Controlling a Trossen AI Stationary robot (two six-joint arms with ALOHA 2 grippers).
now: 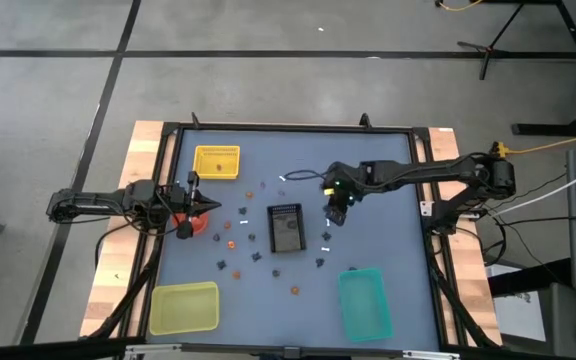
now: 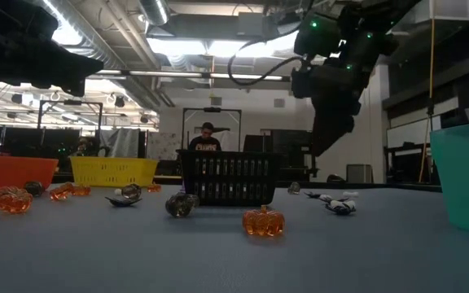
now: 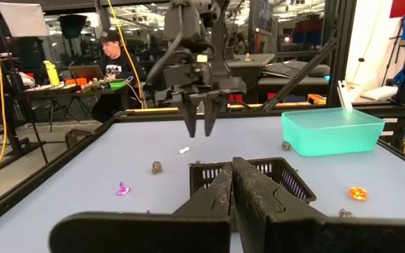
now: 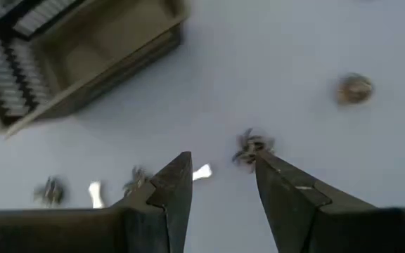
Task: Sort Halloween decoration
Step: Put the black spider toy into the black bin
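Observation:
Several tiny Halloween decoration trinkets lie scattered on the blue-grey table: a dark spider-like one [image 4: 252, 148], a white bone [image 4: 202, 172], a round grey one [image 4: 355, 89] and an orange pumpkin [image 2: 264, 221]. My right gripper [image 4: 223, 174] [image 1: 334, 217] hangs open above the table just right of the black tray [image 1: 286, 228], slanting down, with nothing between its fingers. The spider-like trinket and the bone lie on the table just beyond its fingertips. My left gripper [image 3: 234, 184] [image 1: 210, 208] waits shut and level at the table's left side, over the orange container [image 1: 197, 223].
A yellow container [image 1: 216, 162] stands at the far left, a yellow-green one [image 1: 183, 307] at the near left and a teal one [image 1: 364, 302] at the near right. The black tray stands in the middle. A person sits in the room beyond the table.

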